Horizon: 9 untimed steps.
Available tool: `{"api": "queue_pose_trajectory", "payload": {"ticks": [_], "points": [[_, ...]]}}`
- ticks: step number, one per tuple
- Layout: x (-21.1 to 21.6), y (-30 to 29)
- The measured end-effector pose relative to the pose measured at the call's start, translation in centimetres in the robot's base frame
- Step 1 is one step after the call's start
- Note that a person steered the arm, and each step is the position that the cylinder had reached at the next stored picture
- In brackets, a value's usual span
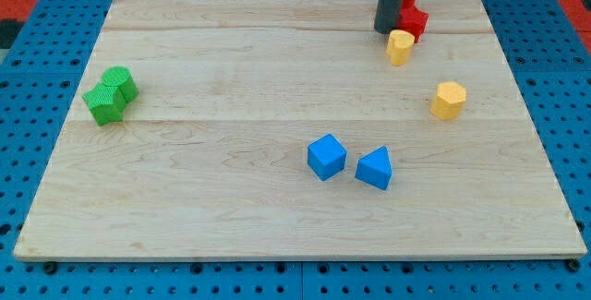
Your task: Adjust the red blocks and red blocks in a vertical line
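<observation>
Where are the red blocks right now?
The red blocks sit near the view's top right edge of the board, partly hidden behind my tip, just above a yellow block.

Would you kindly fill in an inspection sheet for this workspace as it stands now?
Surface: wooden board, flat, on a blue pegboard.
Job's things: two red blocks at the view's top right, touching, partly hidden behind the rod.
Clutter: yellow block just below the reds; second yellow block; blue cube; blue wedge; two green blocks touching at the view's left.
Hand: none; my tip sits left of the red blocks.
Cables: nothing seen.
Surroundings: nothing seen.
</observation>
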State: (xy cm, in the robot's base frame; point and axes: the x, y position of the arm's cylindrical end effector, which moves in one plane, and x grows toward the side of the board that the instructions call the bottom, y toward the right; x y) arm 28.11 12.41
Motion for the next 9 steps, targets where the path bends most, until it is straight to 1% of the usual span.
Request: {"api": "queue_pose_trajectory", "payload": {"ticks": [2, 3, 4, 5, 6, 7, 8, 9], "points": [[2.0, 2.1], [2.3, 2.3], [2.5, -1.6], [4.9, -4.1], [9.7, -4.2], [14.4, -2.5], [16.8, 3.4], [17.5, 7.8]]}}
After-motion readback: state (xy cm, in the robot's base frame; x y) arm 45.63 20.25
